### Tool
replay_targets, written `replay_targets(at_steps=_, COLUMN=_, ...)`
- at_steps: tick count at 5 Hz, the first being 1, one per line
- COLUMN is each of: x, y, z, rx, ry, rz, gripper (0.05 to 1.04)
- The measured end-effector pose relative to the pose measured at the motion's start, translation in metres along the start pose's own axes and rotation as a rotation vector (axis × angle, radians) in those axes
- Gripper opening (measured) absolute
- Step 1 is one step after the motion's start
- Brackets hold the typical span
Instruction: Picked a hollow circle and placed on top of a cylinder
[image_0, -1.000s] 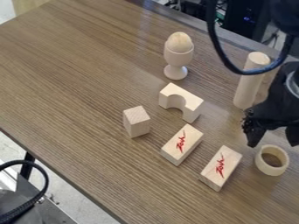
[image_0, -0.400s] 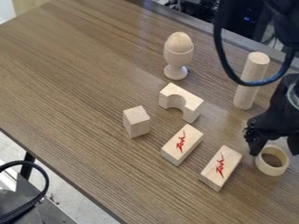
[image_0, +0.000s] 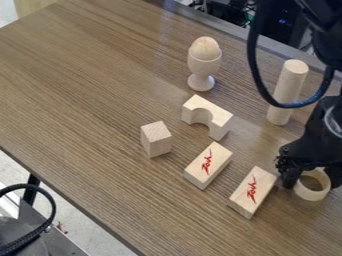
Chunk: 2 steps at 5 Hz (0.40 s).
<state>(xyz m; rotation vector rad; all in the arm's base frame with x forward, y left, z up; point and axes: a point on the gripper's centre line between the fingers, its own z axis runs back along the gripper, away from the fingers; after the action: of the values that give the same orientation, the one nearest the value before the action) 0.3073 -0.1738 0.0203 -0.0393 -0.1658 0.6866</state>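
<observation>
The black gripper (image_0: 312, 181) is low at the right edge, open, with its fingers on either side of the hollow wooden ring (image_0: 310, 193). The ring lies flat on the table, its upper part partly hidden by the gripper. Behind them, the wooden cylinder (image_0: 289, 86) stands upright, crossed in the view by the arm's blue-black cable.
Left of the gripper lie two wooden blocks with red marks (image_0: 252, 192) (image_0: 208, 165). Farther left are a small upright block (image_0: 156, 139) and an arch block (image_0: 206, 116). A wooden egg cup with an egg (image_0: 204, 62) stands at the back of the table (image_0: 87, 85).
The gripper has come down from above the ring to around it. The arm's cable has lowered across the cylinder, while the wooden pieces have stayed in place.
</observation>
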Motion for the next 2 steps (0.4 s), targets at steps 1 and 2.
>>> replay_targets(at_steps=1, x=-0.0004, y=0.0022, z=0.0012, rx=-0.003, ry=-0.003, rz=-0.004, gripper=0.773)
replay_targets(at_steps=2, x=0.0019, y=0.0058, z=0.0035, rx=0.021, ry=-0.015, rz=-0.021, gripper=0.773)
